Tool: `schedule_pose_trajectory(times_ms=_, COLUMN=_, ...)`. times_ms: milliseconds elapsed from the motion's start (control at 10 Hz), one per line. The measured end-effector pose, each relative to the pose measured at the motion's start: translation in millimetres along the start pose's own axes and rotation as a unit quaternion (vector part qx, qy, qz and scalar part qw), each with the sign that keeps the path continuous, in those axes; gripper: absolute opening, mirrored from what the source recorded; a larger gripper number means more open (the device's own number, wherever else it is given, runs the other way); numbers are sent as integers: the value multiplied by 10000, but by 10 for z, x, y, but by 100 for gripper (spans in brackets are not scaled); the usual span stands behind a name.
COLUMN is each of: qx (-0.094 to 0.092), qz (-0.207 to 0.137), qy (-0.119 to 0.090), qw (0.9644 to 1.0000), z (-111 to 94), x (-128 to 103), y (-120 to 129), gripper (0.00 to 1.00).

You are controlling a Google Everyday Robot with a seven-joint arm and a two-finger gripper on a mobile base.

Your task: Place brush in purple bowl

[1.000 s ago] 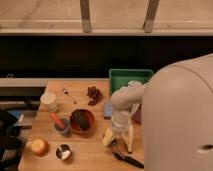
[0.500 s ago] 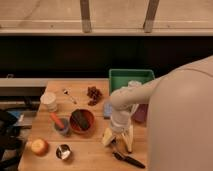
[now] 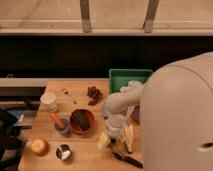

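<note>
The brush (image 3: pixel 128 159), with its black handle, lies flat on the wooden table (image 3: pixel 85 157) near the front edge. The gripper (image 3: pixel 116 136) hangs from the white arm (image 3: pixel 122 102), points down and sits just above and behind the brush. The purple bowl (image 3: pixel 135 115) is mostly hidden behind the arm, and only a dark sliver of it shows to the right of the arm.
A green tray (image 3: pixel 120 76) stands at the back right. An orange-red bowl (image 3: pixel 81 121), a grey cup with an orange-handled tool (image 3: pixel 61 125), an apple (image 3: pixel 39 146), a small silver cup (image 3: pixel 63 151), a white cup (image 3: pixel 48 100) and a dark fruit cluster (image 3: pixel 93 93) are on the table.
The arm has shifted slightly, and the robot's white body covers a little more of the right side. The gripper stays low over the front right of the table. The brush has not moved.
</note>
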Motion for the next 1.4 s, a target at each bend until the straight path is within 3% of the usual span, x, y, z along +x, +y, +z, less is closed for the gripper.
schedule_pose_trajectory(times_ms=400, qx=-85, qz=82, qy=279, qw=9995, z=217, x=-21, y=-69, gripper=80)
schedule_pose_trajectory(times_ms=700, qx=34, qz=198, qy=482, qw=9986, z=353, x=-63, y=-111, gripper=80)
schedule_pose_trajectory(times_ms=1000, qx=72, qz=281, qy=523, qw=9982, z=369, x=-74, y=-145, gripper=78)
schedule_pose_trajectory(times_ms=1200, qx=93, qz=262, qy=520, qw=9983, z=358, x=-73, y=-163, gripper=63)
schedule_pose_trajectory(times_ms=1400, qx=87, qz=278, qy=513, qw=9983, z=352, x=-71, y=-170, gripper=41)
